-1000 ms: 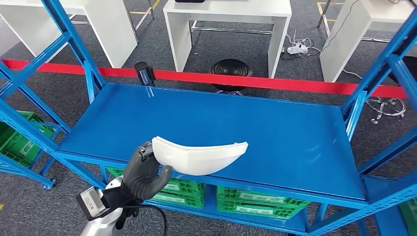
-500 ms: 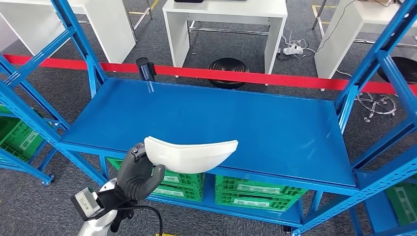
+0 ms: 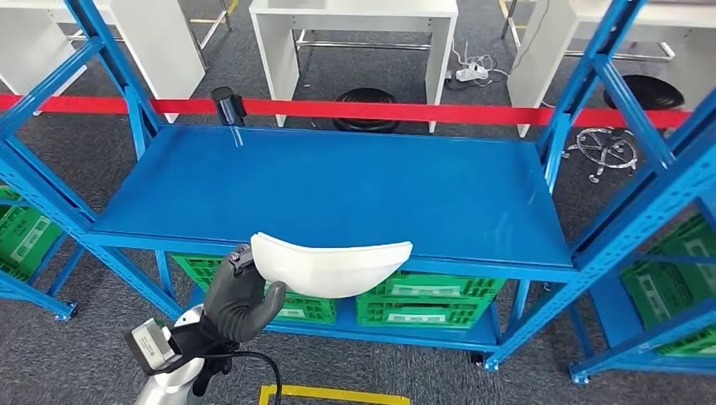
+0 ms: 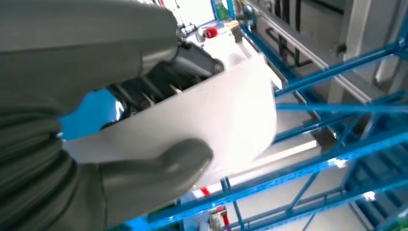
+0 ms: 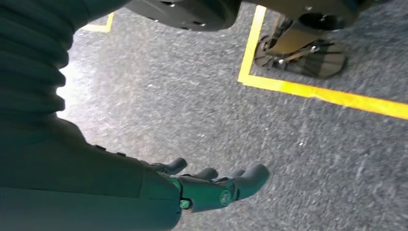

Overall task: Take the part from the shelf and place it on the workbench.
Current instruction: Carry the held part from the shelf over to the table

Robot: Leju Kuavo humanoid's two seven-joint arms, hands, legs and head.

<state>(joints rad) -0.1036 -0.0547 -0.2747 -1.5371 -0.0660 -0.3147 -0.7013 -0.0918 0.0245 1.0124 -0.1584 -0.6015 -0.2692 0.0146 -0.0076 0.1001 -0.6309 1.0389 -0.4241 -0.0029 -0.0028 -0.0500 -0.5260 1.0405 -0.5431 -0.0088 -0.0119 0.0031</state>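
Head view: blue shelf (image 3: 338,190) on grey carpet (image 3: 51,354)

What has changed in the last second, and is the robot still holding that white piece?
The whole view has shifted: the camera has moved, seemingly back from the shelf, whose front edge and the green crates below now show more fully. Nothing was taken or let go. The left hand still grips the white part by one end; the right hand hangs over the floor.
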